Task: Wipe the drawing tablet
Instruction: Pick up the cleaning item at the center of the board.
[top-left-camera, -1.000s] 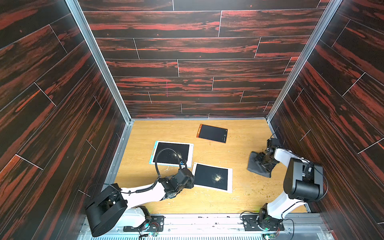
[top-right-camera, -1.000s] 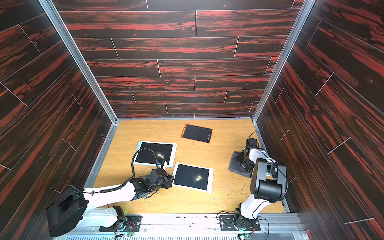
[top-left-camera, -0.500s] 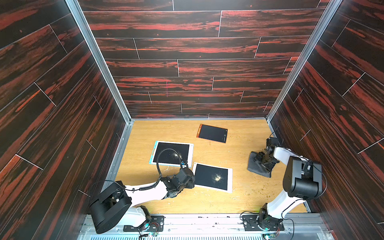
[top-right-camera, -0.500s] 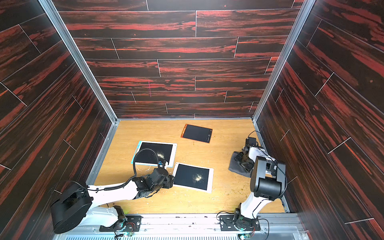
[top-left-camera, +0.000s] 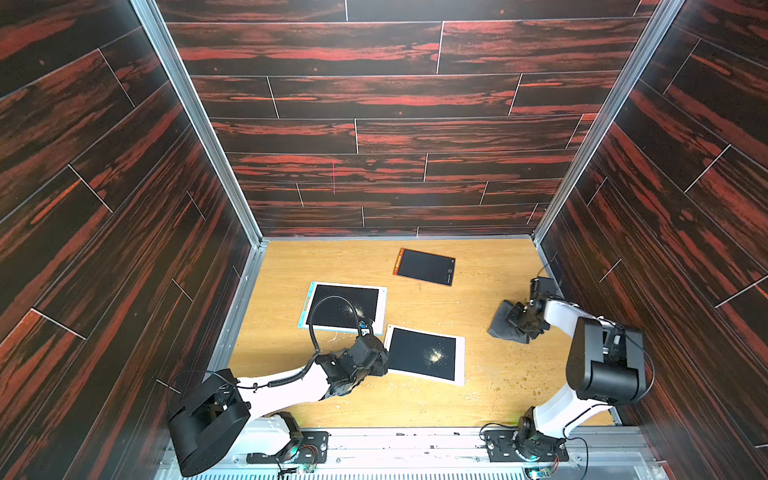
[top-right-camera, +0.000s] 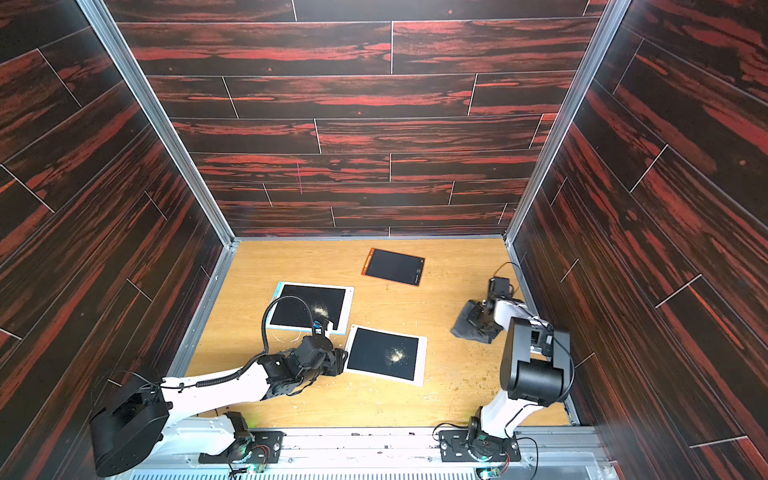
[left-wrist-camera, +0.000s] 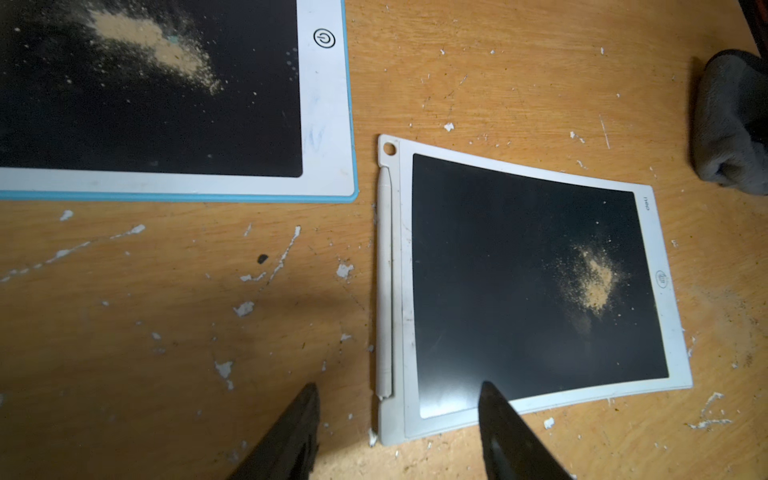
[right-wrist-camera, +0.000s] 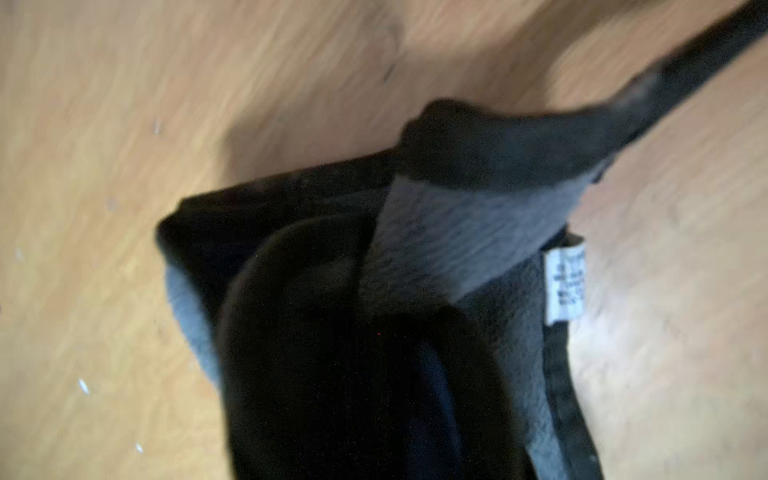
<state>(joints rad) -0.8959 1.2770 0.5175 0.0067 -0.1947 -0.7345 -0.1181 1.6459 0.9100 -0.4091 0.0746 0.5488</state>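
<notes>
Wiping status: not begun, as far as I can judge
White tablet: flat on the table, near centre; tan powder sits right of mid-screen; stylus docked along its left edge
Blue-edged tablet: just beyond it to the left, not touching; has its own powder patch, also unwiped
Orange-edged tablet: far centre; screen looks clean
Cloth: grey, bunched, at the right; well apart from all three tablets
Right gripper: fingers clamped on a fold of the cloth; wrist view is blurred
Left gripper: fingers spread, holding nothing; straddles the white tablet's near-left corner, one tip over the screen, one over bare wood; contact unclear
Left to do: bring the cloth over, sweep the powder off; probably the left arm pins the tablet meanwhile
Table: light wood, scuffed; white flecks and crumbs scattered about
Room: dark red plank walls on three sides; metal corner posts
</notes>
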